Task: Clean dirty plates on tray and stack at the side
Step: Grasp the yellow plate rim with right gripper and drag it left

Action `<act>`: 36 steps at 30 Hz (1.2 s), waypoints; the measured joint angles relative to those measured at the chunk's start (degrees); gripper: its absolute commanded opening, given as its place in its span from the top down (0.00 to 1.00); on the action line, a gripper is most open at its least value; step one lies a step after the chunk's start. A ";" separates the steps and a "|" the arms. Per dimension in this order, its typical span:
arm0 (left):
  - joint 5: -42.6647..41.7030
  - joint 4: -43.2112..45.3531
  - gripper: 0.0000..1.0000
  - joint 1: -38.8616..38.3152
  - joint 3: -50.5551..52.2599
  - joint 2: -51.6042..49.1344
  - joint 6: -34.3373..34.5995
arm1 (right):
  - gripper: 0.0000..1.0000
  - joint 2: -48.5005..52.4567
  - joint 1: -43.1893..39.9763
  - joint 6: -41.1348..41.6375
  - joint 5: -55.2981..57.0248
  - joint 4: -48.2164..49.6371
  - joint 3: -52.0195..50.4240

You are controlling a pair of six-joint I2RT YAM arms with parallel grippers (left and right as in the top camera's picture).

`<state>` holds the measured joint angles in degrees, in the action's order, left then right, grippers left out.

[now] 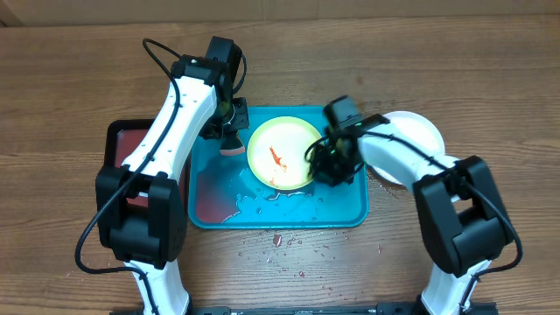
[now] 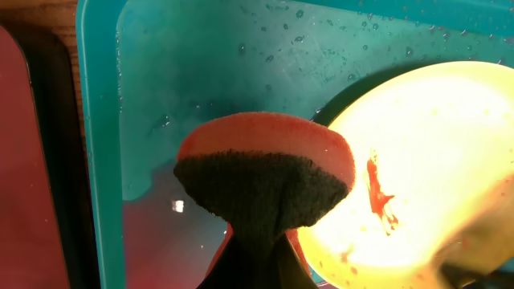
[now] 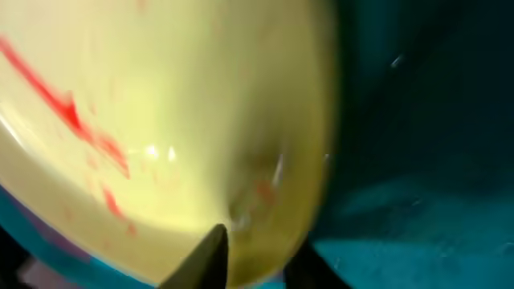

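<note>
Tray [image 1: 337, 212]: smeared plate [image 1: 282, 150] by open R gripper [image 1: 315, 168]; L gripper [image 1: 229, 133] has sponge [image 2: 265, 156].

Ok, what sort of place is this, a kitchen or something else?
Likely a robot test bench, not a kitchen: a wooden table, a turquoise tray holding a red-smeared plate, and a sponge for wiping.

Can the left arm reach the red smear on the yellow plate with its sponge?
Probably yes: the sponge in the left claw hangs beside the plate, with nothing between it and the smear; the right claw is open at the rim.
</note>
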<state>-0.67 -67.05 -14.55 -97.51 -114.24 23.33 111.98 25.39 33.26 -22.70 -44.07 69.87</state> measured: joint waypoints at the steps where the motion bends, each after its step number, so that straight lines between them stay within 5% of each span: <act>1: 0.00 0.00 0.96 0.00 0.00 0.00 0.00 | 0.61 0.00 0.72 -0.66 -0.09 -1.14 0.24; 5: 0.00 0.00 0.96 0.00 0.00 0.00 0.00 | 0.49 0.00 0.98 -5.99 0.79 -4.83 2.16; 15: 0.02 -0.04 0.96 0.00 0.00 0.00 0.00 | 0.49 0.15 -0.66 -20.20 16.39 5.40 5.88; 24: 0.02 -0.02 0.96 0.00 0.00 0.00 0.00 | 0.50 3.98 -0.76 -29.22 19.32 12.02 6.23; 28: 0.02 0.00 0.96 0.00 0.00 0.00 0.00 | 0.61 4.74 -1.11 -31.80 20.00 14.49 6.25; 30: 0.02 0.00 0.96 0.00 0.00 0.00 0.00 | 0.85 5.09 -1.49 -32.76 20.35 15.50 6.27; 32: 0.02 0.00 0.96 0.00 0.00 0.00 0.00 | 0.96 5.29 -1.70 -33.09 20.06 15.54 6.38; 36: 0.02 0.00 0.96 0.00 0.00 0.00 0.00 | 0.96 5.25 -1.77 -32.76 19.69 12.94 7.61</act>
<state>-0.64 -67.05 -14.55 -97.51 -114.24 23.33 117.23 23.62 0.49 -3.01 -31.14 77.47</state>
